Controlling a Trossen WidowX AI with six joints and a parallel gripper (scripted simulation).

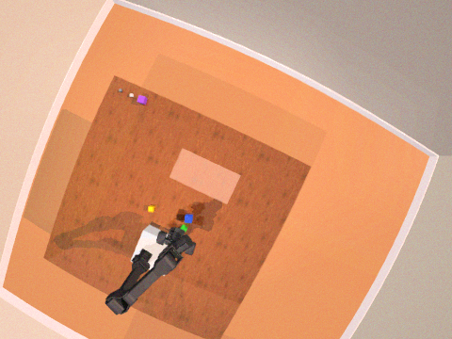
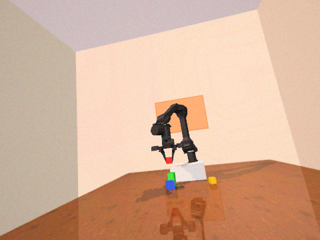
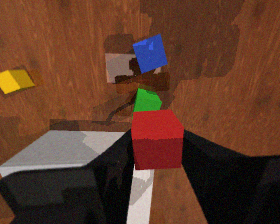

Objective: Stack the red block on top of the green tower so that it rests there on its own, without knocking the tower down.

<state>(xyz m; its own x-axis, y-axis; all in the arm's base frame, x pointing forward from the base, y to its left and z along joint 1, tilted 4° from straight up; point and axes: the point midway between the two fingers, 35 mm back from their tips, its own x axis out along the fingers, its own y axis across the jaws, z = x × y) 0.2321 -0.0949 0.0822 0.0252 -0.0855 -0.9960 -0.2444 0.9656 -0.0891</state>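
Fingers point(image 2: 169, 156): your matte black pair grips the red block point(image 2: 169, 160), a smooth cube.
Green tower point(image 2: 171, 176): glossy, square-edged, directly below the red block.
Worktop point(image 2: 253, 197): polished wood grain.

No text, label, brand, number or sign can be read anywhere in these views.

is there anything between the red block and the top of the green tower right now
Nothing visible. The claw is shut on the red block and holds it in the air above the green tower, with open space between them. The blue block sits beside the tower, lower than its top, not over it.
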